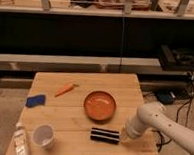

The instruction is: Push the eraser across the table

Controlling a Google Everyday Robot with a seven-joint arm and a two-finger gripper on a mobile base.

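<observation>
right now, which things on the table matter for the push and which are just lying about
Job: eraser, table, pincer at the eraser's right end.
Lying about: plate, carrot, blue pad, cup.

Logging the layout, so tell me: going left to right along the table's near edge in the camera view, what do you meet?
The bottle, the white cup, the eraser, then the gripper beside the eraser's right end.

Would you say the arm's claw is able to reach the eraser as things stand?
Probably yes: the claw sits right beside the eraser's end on the table, nothing between them.
</observation>
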